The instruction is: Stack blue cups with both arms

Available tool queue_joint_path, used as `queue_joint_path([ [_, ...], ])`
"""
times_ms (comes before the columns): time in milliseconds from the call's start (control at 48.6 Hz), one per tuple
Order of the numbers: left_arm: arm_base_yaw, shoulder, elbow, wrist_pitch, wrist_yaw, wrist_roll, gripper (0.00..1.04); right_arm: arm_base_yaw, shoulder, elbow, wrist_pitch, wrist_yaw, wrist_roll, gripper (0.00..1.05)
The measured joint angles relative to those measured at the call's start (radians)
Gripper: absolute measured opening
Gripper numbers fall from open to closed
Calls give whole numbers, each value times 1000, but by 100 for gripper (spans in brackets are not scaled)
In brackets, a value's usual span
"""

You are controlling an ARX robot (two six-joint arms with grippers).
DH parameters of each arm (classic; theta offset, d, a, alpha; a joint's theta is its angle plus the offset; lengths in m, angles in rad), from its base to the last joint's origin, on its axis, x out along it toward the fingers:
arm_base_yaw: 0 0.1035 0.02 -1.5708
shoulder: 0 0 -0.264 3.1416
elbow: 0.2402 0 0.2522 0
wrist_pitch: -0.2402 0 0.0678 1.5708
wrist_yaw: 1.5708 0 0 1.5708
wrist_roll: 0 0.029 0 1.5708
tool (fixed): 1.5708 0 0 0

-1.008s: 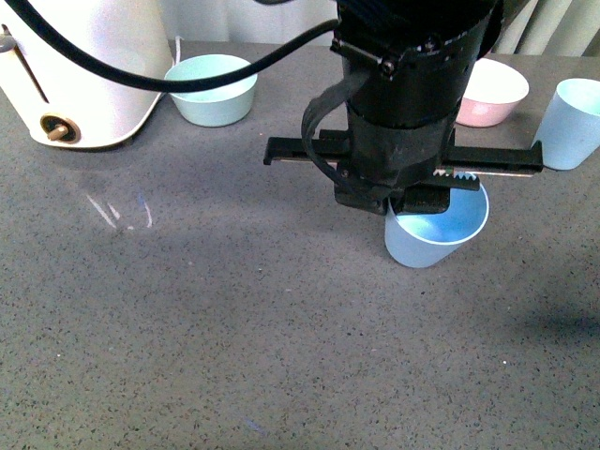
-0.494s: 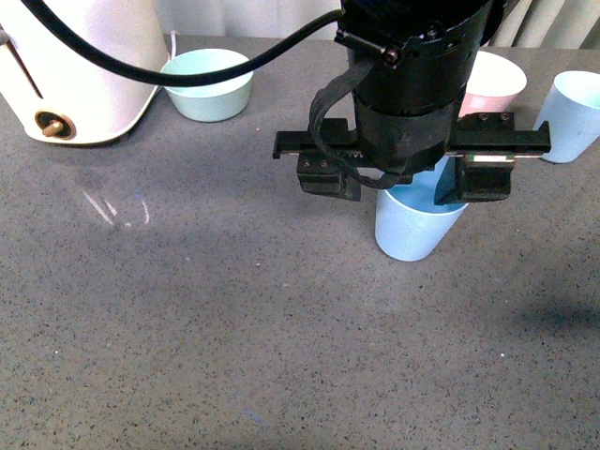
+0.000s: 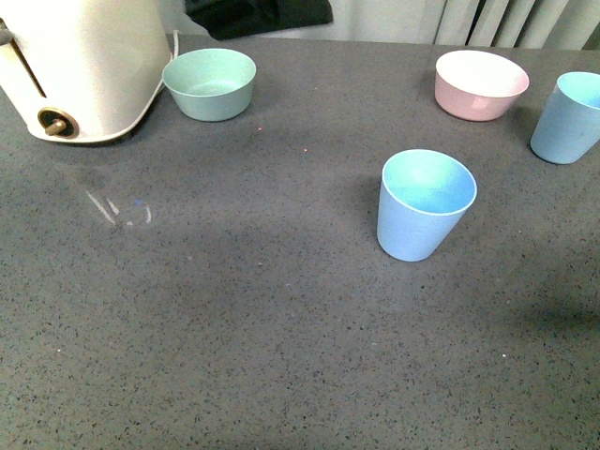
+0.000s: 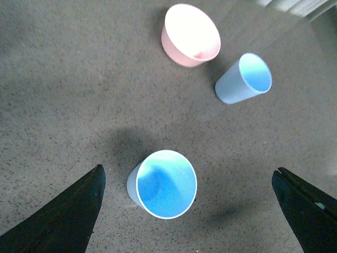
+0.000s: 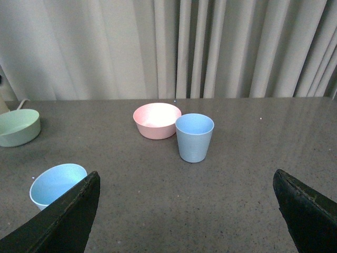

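Standing upright on grey table (image 3: pixel 234 328): blue cup (image 3: pixel 427 204) right of centre; second blue cup (image 3: pixel 569 117) at right edge. Likely light, stiff, slick; pinch rim wall. Left gripper (image 4: pixel 188 171), right gripper (image 5: pixel 187 176): jaws wide, empty.

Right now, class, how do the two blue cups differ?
The middle cup stands alone, nearer the camera; the far cup stands beside the pink bowl. The front view shows the middle cup whole, the far cup cut by its edge. Both are upright, empty, light blue and tapered.
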Motion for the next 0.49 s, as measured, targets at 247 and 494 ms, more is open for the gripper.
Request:
queue_joint_path([
  [247,135,-326,-594,857,-550,490,49,0,0,0,0,0,0,96],
  [494,320,-589,-900,872,-359,564,2,0,0,0,0,0,0,96],
])
